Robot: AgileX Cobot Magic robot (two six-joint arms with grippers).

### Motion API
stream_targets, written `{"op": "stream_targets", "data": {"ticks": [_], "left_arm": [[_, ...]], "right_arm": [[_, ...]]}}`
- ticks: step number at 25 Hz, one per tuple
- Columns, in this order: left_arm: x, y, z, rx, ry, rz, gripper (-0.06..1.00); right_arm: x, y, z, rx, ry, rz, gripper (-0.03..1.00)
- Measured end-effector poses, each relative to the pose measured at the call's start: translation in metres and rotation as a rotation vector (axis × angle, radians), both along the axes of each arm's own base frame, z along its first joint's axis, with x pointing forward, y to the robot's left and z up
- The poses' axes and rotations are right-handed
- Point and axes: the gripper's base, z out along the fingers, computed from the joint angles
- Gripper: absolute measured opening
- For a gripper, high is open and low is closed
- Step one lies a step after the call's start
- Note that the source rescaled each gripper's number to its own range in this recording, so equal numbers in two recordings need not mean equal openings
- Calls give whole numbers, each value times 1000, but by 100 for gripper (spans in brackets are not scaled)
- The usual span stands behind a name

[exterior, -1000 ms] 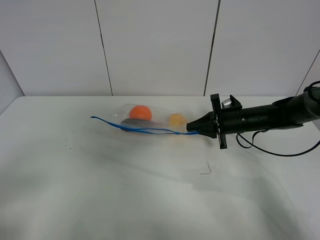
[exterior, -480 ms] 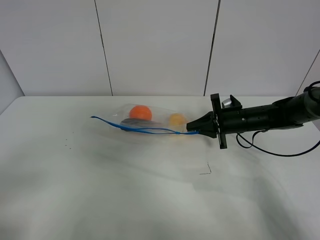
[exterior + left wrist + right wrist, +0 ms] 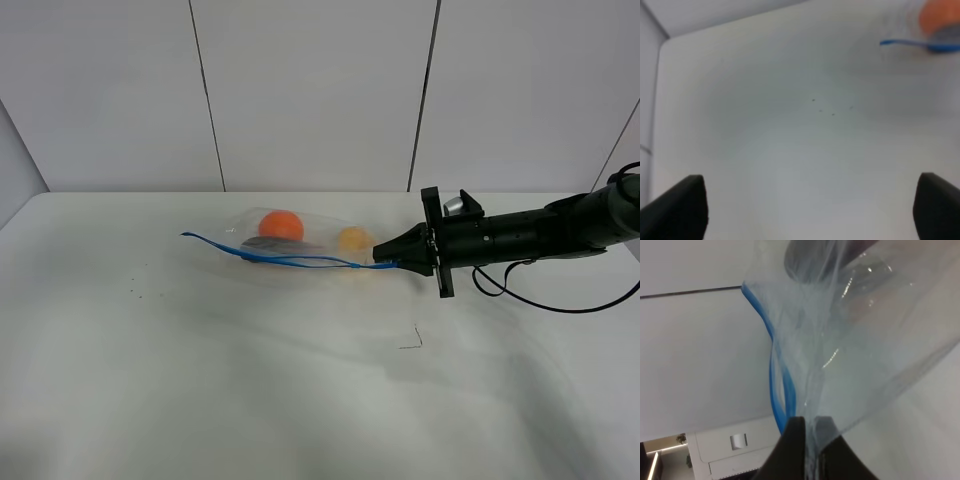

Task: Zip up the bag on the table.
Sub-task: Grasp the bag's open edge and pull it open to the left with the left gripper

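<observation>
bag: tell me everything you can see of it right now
The bag is clear, crinkly plastic with a blue zipper strip along its near edge. Through it show an orange, a dark eggplant and a yellow pear. It rests on the white table. The right gripper is shut on its right end. In the right wrist view the strip's two tracks part there, so it looks unzipped.

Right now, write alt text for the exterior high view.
The right gripper pinches the right end of the bag, clear plastic with a blue zipper strip, on the white table. An orange and a yellow fruit show inside.
</observation>
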Motion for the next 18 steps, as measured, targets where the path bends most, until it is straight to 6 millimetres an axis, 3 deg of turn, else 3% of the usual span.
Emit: {"op": "stream_targets", "data": {"ticks": [6,8,14,18], "left_arm": [[58,0,-19,467,148,-324,98],[76,-1,-27,553,173,-408,98],[117,-17,-48,517,164,-517,98],[132,-48,-60,471,135,-630,97]], "right_arm": [[0,0,0,0,0,0,0],[0,0,0,0,0,0,0],[0,0,0,0,0,0,0],[0,0,0,0,0,0,0]]}}
